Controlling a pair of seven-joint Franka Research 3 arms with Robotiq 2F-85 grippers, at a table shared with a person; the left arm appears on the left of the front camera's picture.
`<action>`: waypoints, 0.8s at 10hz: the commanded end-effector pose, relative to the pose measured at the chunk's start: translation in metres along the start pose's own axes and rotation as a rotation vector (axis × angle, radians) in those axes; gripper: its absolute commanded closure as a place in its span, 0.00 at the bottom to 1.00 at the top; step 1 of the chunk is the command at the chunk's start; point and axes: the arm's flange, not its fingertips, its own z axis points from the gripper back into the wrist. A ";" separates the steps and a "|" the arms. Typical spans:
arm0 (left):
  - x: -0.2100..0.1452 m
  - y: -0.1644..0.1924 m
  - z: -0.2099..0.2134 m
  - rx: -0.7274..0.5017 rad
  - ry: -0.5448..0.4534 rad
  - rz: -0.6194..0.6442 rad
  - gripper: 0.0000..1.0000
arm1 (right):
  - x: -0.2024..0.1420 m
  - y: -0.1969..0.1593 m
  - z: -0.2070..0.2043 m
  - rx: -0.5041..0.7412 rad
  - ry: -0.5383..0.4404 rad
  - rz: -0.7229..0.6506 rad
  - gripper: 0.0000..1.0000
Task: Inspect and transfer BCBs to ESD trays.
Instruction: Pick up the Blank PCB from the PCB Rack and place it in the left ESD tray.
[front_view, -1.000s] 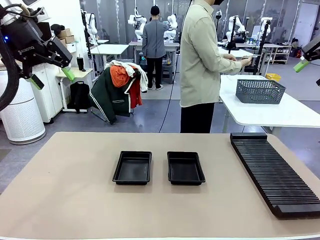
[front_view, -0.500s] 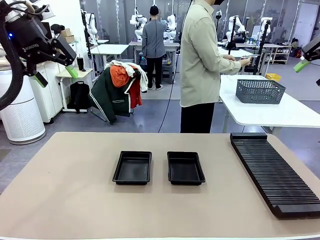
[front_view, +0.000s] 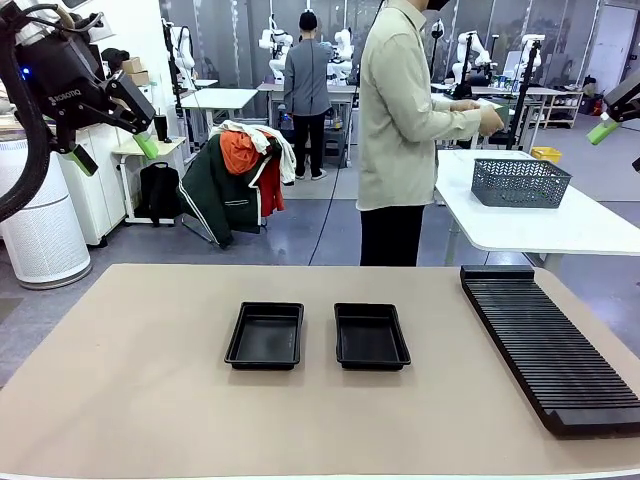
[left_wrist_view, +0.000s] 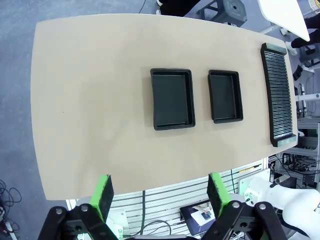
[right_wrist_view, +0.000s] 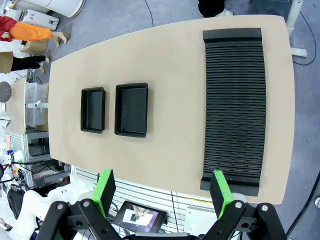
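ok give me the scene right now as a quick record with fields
left ESD tray: empty, mid-table
right ESD tray: empty, beside it
rack: empty, right of the trays
left gripper: open, raised, holding nothing
right gripper: open, raised, holding nothing
person: far side, facing the mesh basket

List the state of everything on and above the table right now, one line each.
Left ESD tray: empty, flat on the table.
Right ESD tray: empty, flat on the table.
Slotted rack: no boards in its slots.
Left gripper: open, holding nothing, high above the table.
Right gripper: open, holding nothing, high above the table.
Mesh basket: on the white side table, contents hidden.
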 end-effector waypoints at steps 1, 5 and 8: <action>-0.001 -0.001 0.001 -0.008 -0.006 0.000 0.00 | 0.000 0.000 0.000 0.010 -0.002 0.003 0.00; -0.001 -0.001 0.001 -0.008 -0.006 0.000 0.00 | 0.000 0.000 0.000 0.010 -0.002 0.003 0.00; -0.001 -0.001 0.001 -0.008 -0.006 0.000 0.00 | 0.000 0.000 0.000 0.010 -0.002 0.003 0.00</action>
